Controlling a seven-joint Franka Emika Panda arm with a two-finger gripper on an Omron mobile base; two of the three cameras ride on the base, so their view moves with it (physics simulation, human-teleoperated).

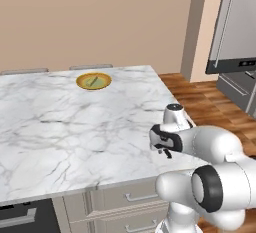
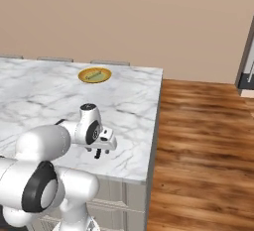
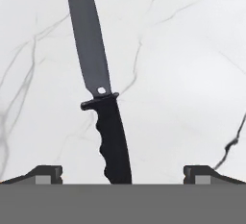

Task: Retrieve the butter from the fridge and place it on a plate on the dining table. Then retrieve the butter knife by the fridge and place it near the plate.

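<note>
Two fingertips spread wide in the hand view: the claw [image 3: 123, 172] is open, nothing gripped, with the butter knife [image 3: 102, 98] flat on the marble between them. Looks like the approach to a grasp; I'd go down to the handle. Left base view: plate [image 1: 93, 81] with the butter [image 1: 93, 81] sits near the tabletop's [image 1: 60, 132] far edge, well apart. Right base view: claw [image 2: 102, 145] hangs near the right edge, open floor beyond.

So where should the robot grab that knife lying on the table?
By the black handle, probably not the blade. The butter knife lies flat on the marble dining table, so coming straight down from above looks best. The handle is thicker and has bumpy ridges, which should help the fingers squeeze across its narrow sides. The gripper is open, with the handle between its fingers.
</note>
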